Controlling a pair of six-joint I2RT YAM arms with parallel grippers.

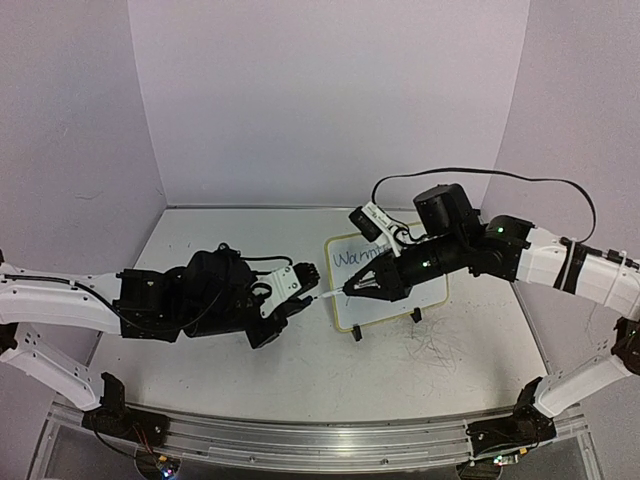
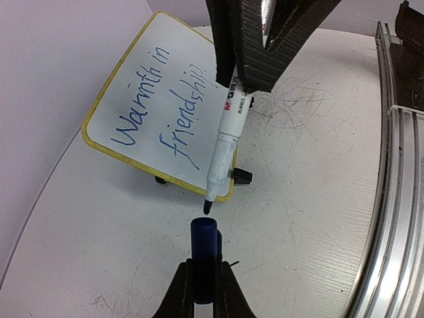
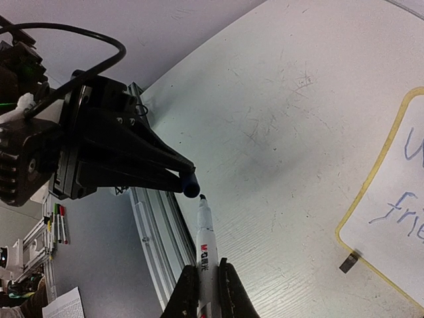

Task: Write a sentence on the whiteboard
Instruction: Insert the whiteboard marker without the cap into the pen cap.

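Observation:
The whiteboard (image 1: 400, 285) with a pale-yellow frame lies on the table right of centre; it also shows in the left wrist view (image 2: 152, 99) and the right wrist view (image 3: 391, 212). The sentence (image 2: 162, 109) on it reads "Warmth in Friendship" in blue cursive. My right gripper (image 1: 352, 290) is shut on a white marker (image 3: 206, 248), its dark tip bare and pointing left. My left gripper (image 1: 308, 292) is shut on the blue marker cap (image 2: 204, 248). The marker tip (image 2: 208, 206) sits just short of the cap's open end, nearly in line with it, off the board's left edge.
Two black clips (image 2: 242, 176) stick out from the board's near edge. Dark scribbles (image 1: 432, 345) mark the grey tabletop near the board. An aluminium rail (image 1: 300, 435) runs along the near table edge. Purple walls close in the back and sides.

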